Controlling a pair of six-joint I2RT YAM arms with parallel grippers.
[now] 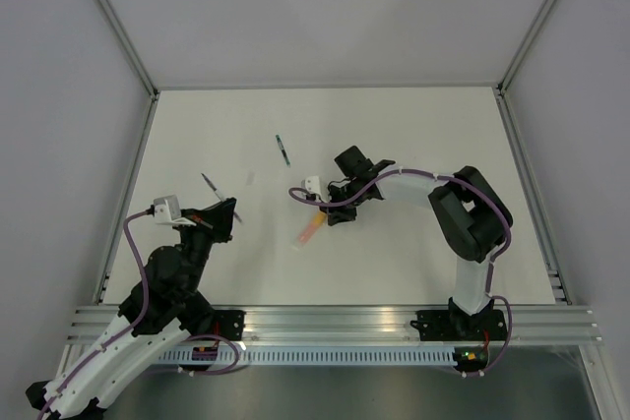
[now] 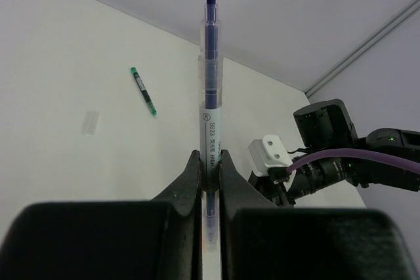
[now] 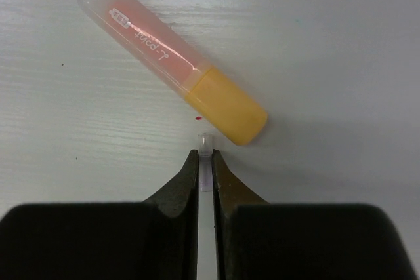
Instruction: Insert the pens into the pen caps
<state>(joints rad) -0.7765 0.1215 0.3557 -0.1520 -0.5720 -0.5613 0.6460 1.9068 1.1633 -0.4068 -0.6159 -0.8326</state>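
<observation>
My left gripper (image 2: pixel 210 162) is clenched on a thin clear-barrelled pen (image 2: pixel 210 96) with a dark blue core and tip. I pinch it low on the barrel, and it stands straight out beyond my fingertips, lifted off the white table (image 2: pixel 59 50). Past it on the table lies a slim dark green pen (image 2: pixel 144 92), its length angled away from me. A small clear pen cap (image 2: pixel 90 121) lies apart from it on the near left, touching neither pen. My other arm's white wrist camera (image 2: pixel 272 152) shows at the right of that view.

My right gripper (image 3: pixel 205 159) points down at the table with its jaws drawn in on a small clear plastic tube (image 3: pixel 206 143). Only the tube's end pokes out past the fingertips (the rest is a pale strip between them). Just beyond it lies a thick translucent orange pen (image 3: pixel 141 37), slanting across the view. A stubby orange-yellow cylinder cap (image 3: pixel 226 106) sits on the end nearer me. That yellow end is just beside the tube's tip, and I cannot tell whether they touch.

From above, the two grippers are well apart, the left near the table's left side and the right near its middle.
</observation>
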